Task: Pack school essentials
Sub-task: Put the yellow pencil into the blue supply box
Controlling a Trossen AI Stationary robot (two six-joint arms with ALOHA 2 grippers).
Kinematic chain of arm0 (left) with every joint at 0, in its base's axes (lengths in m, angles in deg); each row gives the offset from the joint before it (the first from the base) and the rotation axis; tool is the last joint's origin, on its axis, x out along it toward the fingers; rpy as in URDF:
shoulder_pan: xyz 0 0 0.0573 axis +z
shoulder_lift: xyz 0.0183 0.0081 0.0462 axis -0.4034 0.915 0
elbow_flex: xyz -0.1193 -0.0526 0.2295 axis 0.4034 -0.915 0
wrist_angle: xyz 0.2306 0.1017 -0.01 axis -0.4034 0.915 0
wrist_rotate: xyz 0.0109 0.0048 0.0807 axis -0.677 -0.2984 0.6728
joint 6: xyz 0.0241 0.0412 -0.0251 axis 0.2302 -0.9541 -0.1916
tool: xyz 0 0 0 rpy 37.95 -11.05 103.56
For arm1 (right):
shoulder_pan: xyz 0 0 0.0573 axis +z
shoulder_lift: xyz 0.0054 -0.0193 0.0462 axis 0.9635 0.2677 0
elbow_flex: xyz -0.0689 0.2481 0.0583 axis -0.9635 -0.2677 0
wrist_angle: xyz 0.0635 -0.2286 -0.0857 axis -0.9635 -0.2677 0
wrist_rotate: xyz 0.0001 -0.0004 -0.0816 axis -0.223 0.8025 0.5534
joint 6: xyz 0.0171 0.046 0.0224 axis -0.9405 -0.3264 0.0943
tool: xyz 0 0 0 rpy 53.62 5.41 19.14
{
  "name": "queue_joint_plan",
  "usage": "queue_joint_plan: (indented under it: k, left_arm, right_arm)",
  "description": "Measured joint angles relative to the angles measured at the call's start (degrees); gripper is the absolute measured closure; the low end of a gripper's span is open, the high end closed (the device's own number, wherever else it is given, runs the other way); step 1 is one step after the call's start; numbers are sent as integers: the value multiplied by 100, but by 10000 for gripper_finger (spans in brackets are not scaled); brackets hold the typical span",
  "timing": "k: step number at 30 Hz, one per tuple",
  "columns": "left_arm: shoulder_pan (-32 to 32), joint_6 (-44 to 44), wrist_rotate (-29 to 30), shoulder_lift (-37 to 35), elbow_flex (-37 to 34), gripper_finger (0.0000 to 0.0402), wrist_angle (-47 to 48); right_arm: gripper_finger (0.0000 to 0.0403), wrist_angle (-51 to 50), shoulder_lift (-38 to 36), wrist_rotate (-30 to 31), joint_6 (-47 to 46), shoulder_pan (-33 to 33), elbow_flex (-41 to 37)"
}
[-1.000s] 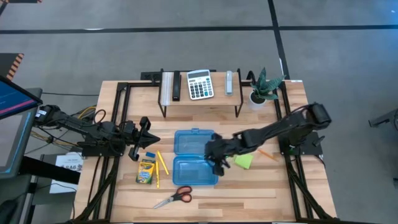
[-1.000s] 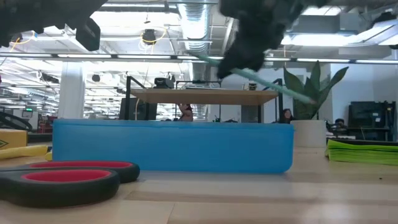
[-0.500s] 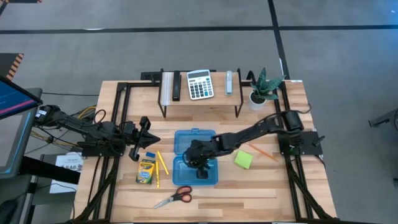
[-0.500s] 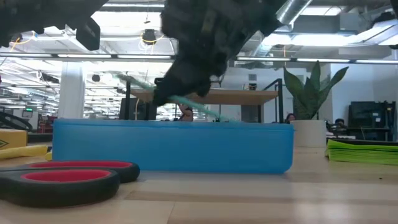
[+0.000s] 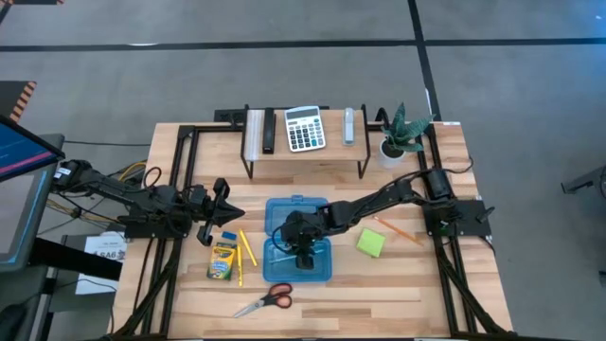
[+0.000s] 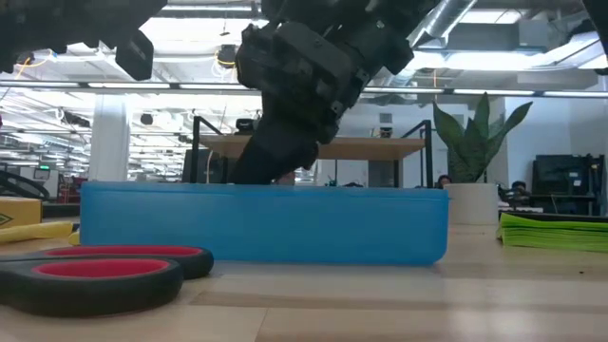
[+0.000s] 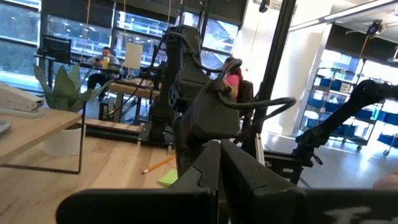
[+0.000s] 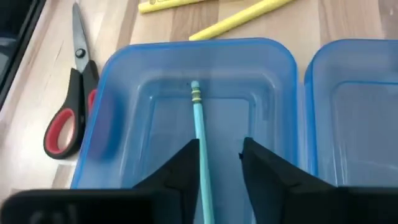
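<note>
1. Since 1 s ago: right claw (image 5: 301, 254) went from beside the green pad (image 5: 370, 243) to over the blue box (image 5: 299, 239); its teal pencil (image 8: 200, 134), then held up in the air, now lies down in the box tray. Left arm didn't move.
2. Right claw: fingers (image 8: 176, 169) apart, one each side of the pencil, gap showing – not gripping.
3. Left claw (image 5: 216, 214): shut, empty, parked at desk's left edge.
4. Counts: 1 scissors (image 5: 265, 300), red handles, near front edge; 1 crayon box (image 5: 222, 258); 2 yellow pencils (image 5: 244, 250) by it; 1 orange pencil (image 5: 398, 229) past the pad; 1 pad.
5. Desk (image 5: 379, 284): light wood planks, black frame. Shelf at back w/ calculator (image 5: 304, 128); plant (image 5: 400, 133) at right corner.
6. Room: grey floor, open workshop, bright ceiling lights, ducts, people seated far off.
</note>
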Motion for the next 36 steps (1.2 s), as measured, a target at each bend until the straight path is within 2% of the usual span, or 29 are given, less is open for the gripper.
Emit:
queue_joint_plan:
  k: [5,11,15,19,27,36]
  left_arm:
    - [0,46,6,0,0,401,8]
    - [0,82,-2,-2,0,401,42]
    - [0,82,-4,-2,0,401,42]
    - [0,82,-6,-2,0,401,46]
    - [0,84,37,0,2,401,116]
    - [0,104,120,0,2,401,115]
  right_arm:
    - [233,-297,-360,0,10,-4,9]
    - [241,-508,-1366,11,241,113,-454]
    - [255,-125,-2172,58,172,157,-1137]
    - [264,311,-2895,385,-55,151,-2061]
    - [264,1368,-4053,775,-583,170,-3829]
    - [270,1304,-4893,815,-1202,191,-4796]
